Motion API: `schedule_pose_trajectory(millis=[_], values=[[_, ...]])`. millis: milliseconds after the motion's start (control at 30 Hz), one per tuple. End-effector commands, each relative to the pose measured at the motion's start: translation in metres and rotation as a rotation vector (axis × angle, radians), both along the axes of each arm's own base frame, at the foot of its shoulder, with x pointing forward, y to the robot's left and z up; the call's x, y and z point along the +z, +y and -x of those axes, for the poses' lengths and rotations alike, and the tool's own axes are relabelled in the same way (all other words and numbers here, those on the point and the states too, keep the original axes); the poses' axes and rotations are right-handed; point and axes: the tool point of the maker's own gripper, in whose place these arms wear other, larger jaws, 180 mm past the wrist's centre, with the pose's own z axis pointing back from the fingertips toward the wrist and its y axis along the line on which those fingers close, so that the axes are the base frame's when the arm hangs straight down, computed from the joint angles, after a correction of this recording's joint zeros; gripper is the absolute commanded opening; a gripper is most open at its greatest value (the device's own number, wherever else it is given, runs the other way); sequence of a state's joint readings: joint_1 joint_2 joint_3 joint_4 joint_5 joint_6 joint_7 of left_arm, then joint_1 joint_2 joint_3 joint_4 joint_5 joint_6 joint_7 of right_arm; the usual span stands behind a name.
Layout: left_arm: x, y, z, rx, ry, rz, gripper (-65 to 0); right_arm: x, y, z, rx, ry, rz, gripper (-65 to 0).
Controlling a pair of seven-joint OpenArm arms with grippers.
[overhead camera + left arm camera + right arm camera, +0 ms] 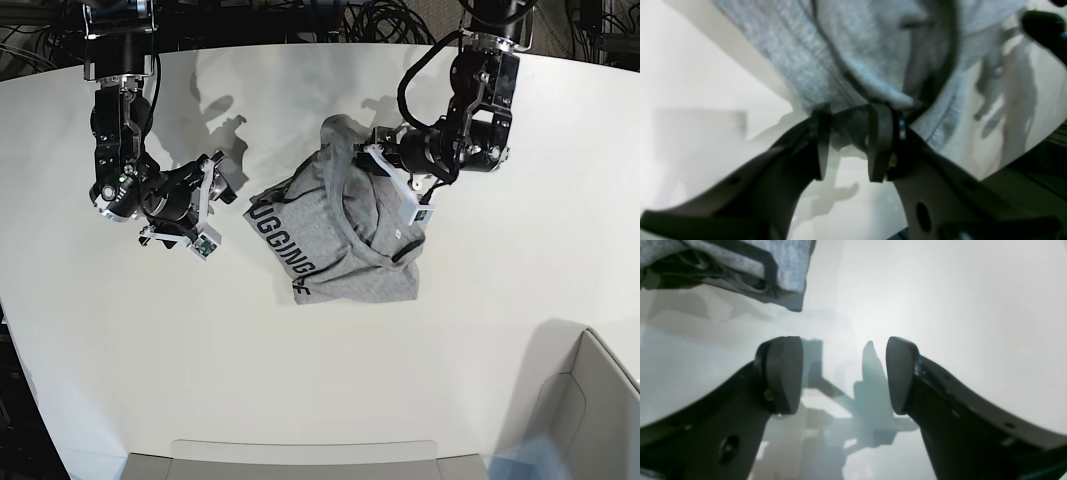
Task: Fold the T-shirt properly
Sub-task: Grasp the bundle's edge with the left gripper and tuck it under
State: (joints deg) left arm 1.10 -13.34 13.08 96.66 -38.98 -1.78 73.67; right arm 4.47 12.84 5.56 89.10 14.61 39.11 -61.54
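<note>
One T-shirt (pixel 340 225), crumpled mid-table (pixel 200 380), lettering showing along its near-left edge | two arms over the table | left gripper (pixel 848 143) at the shirt's upper right edge, jaws parted with grey cloth bunched between them | right gripper (pixel 844 373) hovers just beside the shirt's left corner, jaws wide apart, holding nothing

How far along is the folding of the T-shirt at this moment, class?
Done: little. The T-shirt lies crumpled on the white table, lettering partly showing, one flap turned over.
In hand: the left gripper is at a raised fold of grey cloth; whether it grips is unclear. The right gripper is open and empty beside the shirt.
Left: spreading it flat and making every fold.
</note>
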Motion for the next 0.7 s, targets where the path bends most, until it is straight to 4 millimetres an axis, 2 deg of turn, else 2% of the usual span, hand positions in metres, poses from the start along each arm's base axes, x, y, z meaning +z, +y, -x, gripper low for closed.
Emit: schedule_pose_trajectory(millis=[0,67,133,233,267,367,467,567,667], values=[[0.000,0.002,-0.008,0.002,0.002,-0.002,-44.8,0.013,0.001,-0.010,0.017,-0.048,-0.009,-27.6],[-0.017,0.012,-0.005,0.024,0.060,-0.019,-45.0,0.013,0.001,-0.010,0.017,-0.048,-0.009,-27.6],[-0.020,0.019,-0.004,0.045,0.069,-0.023,-46.8,0.013,0.001,-0.010,0.017,-0.048,-0.009,-27.6],[0.000,0.033,-0.017,0.102,0.006,-0.010,-48.7,0.013,0.000,-0.010,0.017,-0.048,-0.008,-27.6],[0.006,0.037,-0.014,0.107,0.000,-0.009,-48.7,0.013,0.000,-0.010,0.017,-0.048,-0.008,-27.6],[0.046,0.039,-0.022,0.109,-0.111,0.003,-48.9,0.014,0.001,-0.011,0.017,-0.050,-0.008,-27.6],[0.083,0.028,-0.029,0.087,-0.234,0.036,-48.9,0.014,0.001,-0.011,0.017,-0.050,-0.008,-27.6],[0.091,0.005,-0.033,0.073,-0.242,0.120,-48.9,0.013,-0.001,-0.010,0.016,-0.048,-0.005,-27.6],[0.103,-0.031,-0.042,-0.021,-0.270,0.158,-48.9,0.011,-0.002,-0.007,0.014,-0.041,-0.001,-27.6]])
